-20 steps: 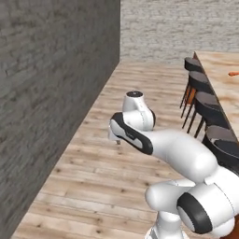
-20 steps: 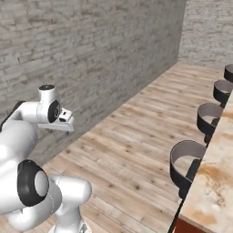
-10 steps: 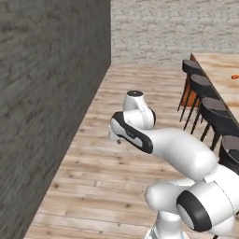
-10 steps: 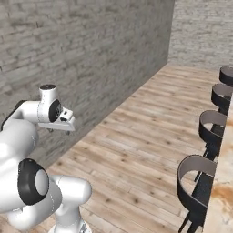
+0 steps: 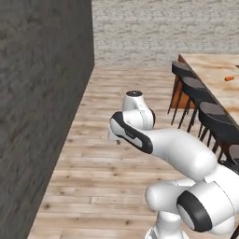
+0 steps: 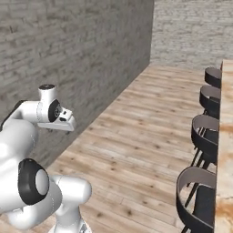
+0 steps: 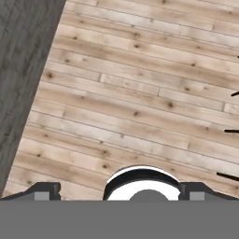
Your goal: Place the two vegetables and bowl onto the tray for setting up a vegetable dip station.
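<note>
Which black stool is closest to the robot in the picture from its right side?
The bottom stool, lowest in the right base view. The other three stools line up farther away beside the counter.

Arm folded, claw (image 7: 119,192) wide open, empty.

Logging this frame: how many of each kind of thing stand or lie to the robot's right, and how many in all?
Stools: 4
Counter: 1
Carrot: 1
Total: 6
</note>
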{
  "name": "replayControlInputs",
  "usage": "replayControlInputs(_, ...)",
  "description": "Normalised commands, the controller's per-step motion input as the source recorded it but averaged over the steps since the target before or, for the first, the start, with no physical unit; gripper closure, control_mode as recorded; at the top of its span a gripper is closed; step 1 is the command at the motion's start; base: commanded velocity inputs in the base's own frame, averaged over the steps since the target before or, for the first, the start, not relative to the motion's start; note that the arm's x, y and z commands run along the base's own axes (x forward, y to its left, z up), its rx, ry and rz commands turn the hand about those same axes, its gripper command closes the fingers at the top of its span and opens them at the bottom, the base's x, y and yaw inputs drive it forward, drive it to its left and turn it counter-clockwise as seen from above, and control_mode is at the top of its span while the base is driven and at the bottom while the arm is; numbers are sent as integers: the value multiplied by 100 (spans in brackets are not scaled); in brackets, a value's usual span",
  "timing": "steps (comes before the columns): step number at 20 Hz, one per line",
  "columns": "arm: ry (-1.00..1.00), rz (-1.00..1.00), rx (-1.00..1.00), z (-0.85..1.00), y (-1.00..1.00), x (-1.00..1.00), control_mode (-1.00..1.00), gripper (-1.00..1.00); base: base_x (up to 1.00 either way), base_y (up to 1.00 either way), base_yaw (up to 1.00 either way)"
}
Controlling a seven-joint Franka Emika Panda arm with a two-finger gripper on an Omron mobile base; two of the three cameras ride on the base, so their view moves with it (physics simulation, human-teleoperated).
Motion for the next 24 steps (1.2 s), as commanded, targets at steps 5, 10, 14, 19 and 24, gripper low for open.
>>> replayControlInputs(5,0,0,0,0,0,0,100,-100,65,22,-20)
replayControlInputs(10,0,0,0,0,0,0,100,-100,67,16,-16)
replayControlInputs(14,0,0,0,0,0,0,100,-100,65,16,-20)
replayControlInputs(19,0,0,0,0,0,0,100,-100,60,16,-28)
replayControlInputs(24,0,0,0,0,0,0,100,-100,60,18,-29)
